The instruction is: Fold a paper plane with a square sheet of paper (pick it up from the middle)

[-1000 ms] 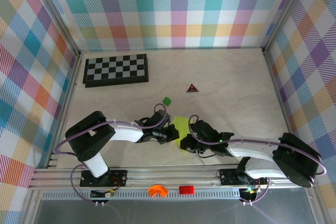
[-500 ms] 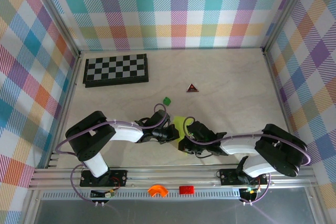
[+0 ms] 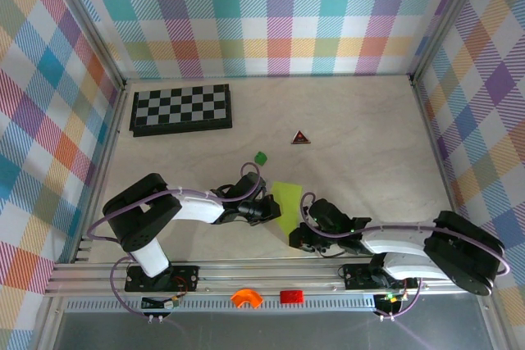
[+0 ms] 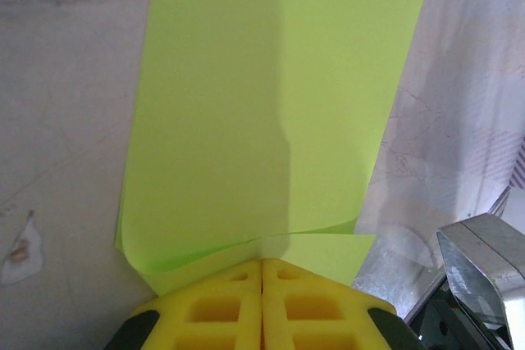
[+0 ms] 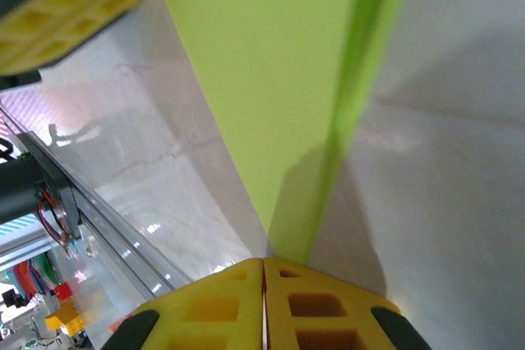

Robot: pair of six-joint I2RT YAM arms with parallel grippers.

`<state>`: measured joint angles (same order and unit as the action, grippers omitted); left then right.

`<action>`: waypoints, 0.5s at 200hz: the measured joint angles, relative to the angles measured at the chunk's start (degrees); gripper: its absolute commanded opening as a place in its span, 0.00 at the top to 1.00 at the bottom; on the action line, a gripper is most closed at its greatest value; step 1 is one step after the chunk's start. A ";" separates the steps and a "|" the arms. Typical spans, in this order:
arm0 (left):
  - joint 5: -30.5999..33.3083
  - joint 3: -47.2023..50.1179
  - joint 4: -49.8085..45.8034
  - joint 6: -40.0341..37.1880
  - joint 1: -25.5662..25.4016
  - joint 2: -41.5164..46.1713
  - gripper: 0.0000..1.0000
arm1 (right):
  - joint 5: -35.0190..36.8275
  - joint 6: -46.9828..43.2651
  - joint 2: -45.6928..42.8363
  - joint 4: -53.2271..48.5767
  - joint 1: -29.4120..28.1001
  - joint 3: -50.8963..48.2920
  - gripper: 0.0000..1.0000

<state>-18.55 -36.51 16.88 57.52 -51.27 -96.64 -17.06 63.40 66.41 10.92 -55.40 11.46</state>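
Plane sits pinched in the left jaws; right jaws are closed at its tip. A tug could tear it.

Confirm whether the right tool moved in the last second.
Yes. The right tool, at the lime yellow-green paper plane, has drawn back toward the near aluminium rail, away from the small dark red triangle.

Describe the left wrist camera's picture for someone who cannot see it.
A lime-green paper, lying on a pale table, has its near edge pinched in the left arm's shut yellow jaws at the bottom.
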 measured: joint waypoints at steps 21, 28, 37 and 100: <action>0.07 0.61 1.07 0.72 0.00 0.07 0.92 | 0.63 -0.42 -5.95 -8.74 0.87 1.22 0.89; 0.20 1.07 1.75 1.27 0.00 0.13 0.92 | 1.07 -0.57 -7.96 -11.39 1.25 2.29 0.90; 0.44 1.64 2.71 1.68 0.00 0.31 0.92 | 1.44 -0.85 -10.43 -13.33 2.14 3.82 0.90; 1.53 3.37 5.57 4.61 -0.11 0.83 0.92 | -0.90 -1.40 -2.01 -9.75 7.06 9.22 0.92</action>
<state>-17.02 -33.15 22.46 62.13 -51.37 -95.81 -17.96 62.00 64.40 1.17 -48.34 20.69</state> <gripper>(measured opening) 0.076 0.082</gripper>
